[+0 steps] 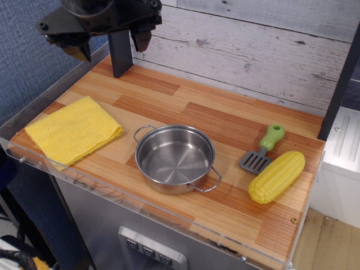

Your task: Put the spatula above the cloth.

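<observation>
The spatula (263, 149) lies flat at the right of the wooden table, its light-green handle pointing to the back and its dark grey slotted blade touching the corn. The yellow cloth (73, 130) lies folded flat at the front left of the table. My gripper (111, 44) hangs high at the back left, above and behind the cloth, far from the spatula. Its fingers stand apart with nothing between them.
A steel pot (175, 158) with two handles stands at the middle front, between cloth and spatula. A yellow corn cob (277, 176) lies right of the spatula. A dark post (120, 53) stands at the back left. A clear rim (34, 160) edges the table front.
</observation>
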You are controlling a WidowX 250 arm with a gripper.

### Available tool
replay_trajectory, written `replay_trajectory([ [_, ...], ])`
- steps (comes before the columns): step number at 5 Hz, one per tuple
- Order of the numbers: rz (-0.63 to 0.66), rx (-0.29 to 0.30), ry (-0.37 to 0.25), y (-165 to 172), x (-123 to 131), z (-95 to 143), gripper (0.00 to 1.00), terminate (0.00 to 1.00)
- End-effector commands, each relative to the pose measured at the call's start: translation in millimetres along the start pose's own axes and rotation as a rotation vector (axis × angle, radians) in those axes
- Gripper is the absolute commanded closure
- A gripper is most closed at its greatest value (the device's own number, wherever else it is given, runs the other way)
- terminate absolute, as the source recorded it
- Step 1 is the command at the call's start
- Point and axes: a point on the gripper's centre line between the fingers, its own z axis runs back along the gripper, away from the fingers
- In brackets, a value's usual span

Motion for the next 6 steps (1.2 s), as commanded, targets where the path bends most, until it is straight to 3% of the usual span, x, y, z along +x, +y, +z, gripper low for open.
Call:
replay_trajectory([
  [1,0.000,0.000,0.000,0,0,0,0.00,0.00],
  [3,-0.077,-0.081,0.020,-65,-7,4,0.00,0.00],
  [4,-0.148,-0.161,0.077,-91,-21,3,0.00,0.00],
  [5,-0.214,-0.208,0.117,-113,-39,-6,0.00,0.00],
  [6,-0.220,-0.231,0.117,-131,-52,-18,0.00,0.00],
])
